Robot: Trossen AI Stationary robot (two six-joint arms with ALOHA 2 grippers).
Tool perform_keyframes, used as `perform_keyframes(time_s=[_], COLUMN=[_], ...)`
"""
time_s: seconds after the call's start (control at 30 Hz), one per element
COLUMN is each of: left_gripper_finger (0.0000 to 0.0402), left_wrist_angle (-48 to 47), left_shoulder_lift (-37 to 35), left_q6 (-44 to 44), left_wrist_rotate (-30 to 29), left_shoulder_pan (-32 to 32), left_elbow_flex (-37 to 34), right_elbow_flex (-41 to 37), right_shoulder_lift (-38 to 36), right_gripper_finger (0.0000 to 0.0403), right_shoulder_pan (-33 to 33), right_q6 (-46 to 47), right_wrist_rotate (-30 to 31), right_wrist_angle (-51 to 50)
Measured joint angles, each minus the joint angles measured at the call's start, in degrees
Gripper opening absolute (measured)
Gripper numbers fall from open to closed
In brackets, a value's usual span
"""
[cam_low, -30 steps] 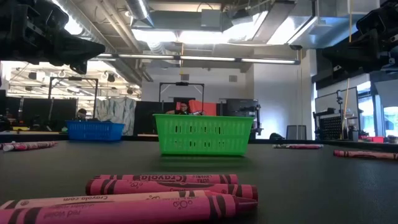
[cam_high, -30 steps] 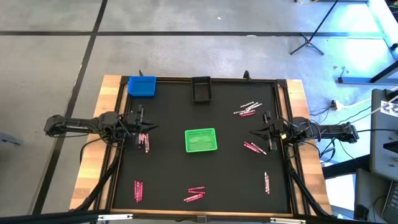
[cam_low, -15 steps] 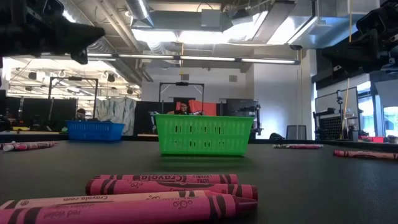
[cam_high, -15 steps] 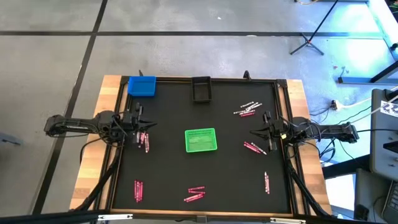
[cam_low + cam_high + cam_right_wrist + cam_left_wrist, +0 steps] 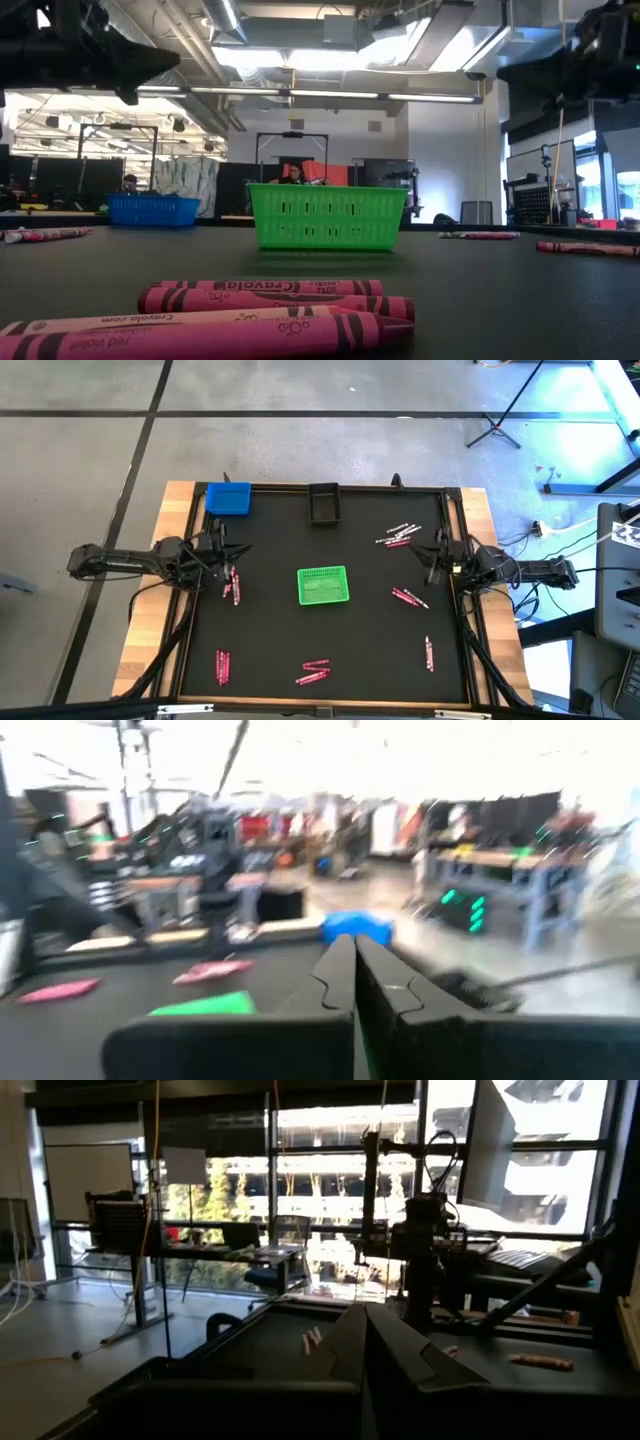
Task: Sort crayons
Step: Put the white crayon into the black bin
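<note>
Now both grippers — left (image 5: 222,550), right (image 5: 432,552) — are pressed together, empty; I'd spread one over the crayons (image 5: 232,588) at left of centre first.

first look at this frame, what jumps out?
The bright green bin at the centre of the black table, ringed by scattered clusters of pink crayons. Both arms flank it, left tool and right tool shut and empty, raised above the mat.

Left gripper (image 5: 222,546) and right gripper (image 5: 432,552) (both closed, empty), raised
</note>
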Motion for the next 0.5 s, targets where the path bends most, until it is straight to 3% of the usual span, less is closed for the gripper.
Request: perform_keyframes(time_s=[0.2,0.5], left_gripper_finger=[0.0,0.0], left_wrist_angle=[3.64,9.1], left_shoulder_lift=[6.03,15.17], left_q6=[-0.42,-3.48], left_wrist_rotate=[-1.5,-1.15], left_shoulder_pan=[2.65,4.2], left_elbow_flex=[0.0,0.0], right_elbow_flex=[3.68,16.37], right_shoulder_lift=[6.22,24.19], right_gripper_finger=[0.0001,0.0001], right_shoulder_pan=[-3.98,-20.35], right_q6=[-4.52,-5.71], right_wrist_rotate=[7.76,6.89], right_wrist_angle=[-0.48,-11.81])
